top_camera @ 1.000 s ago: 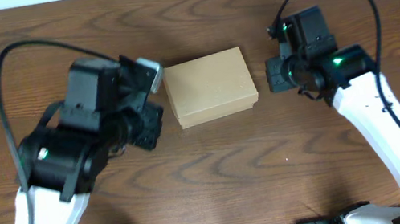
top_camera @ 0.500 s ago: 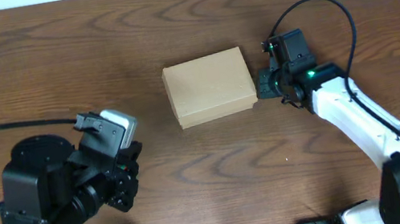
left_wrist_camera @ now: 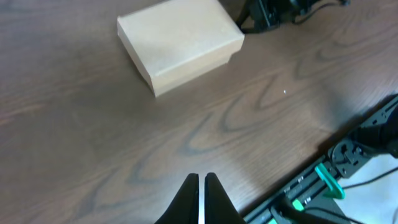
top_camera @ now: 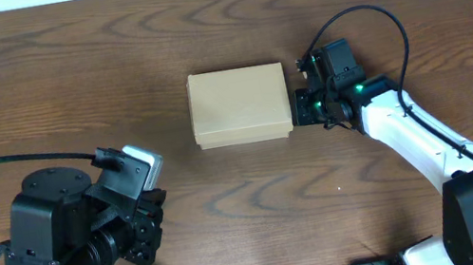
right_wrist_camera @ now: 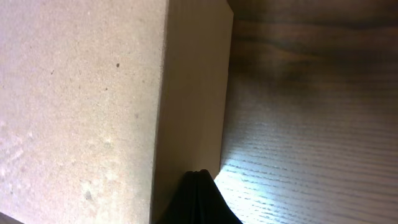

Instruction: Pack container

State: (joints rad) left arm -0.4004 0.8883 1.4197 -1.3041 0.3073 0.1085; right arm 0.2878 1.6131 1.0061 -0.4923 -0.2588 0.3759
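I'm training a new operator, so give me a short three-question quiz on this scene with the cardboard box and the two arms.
1. True or false: the box has its lid open.
2. Fill in: the left fingers are ___.
3. Which arm has reached the box's side? A: left. B: right.

Key:
1. False, the lid is closed.
2. Shut, with nothing between them.
3. B, the right fingers are at its side.
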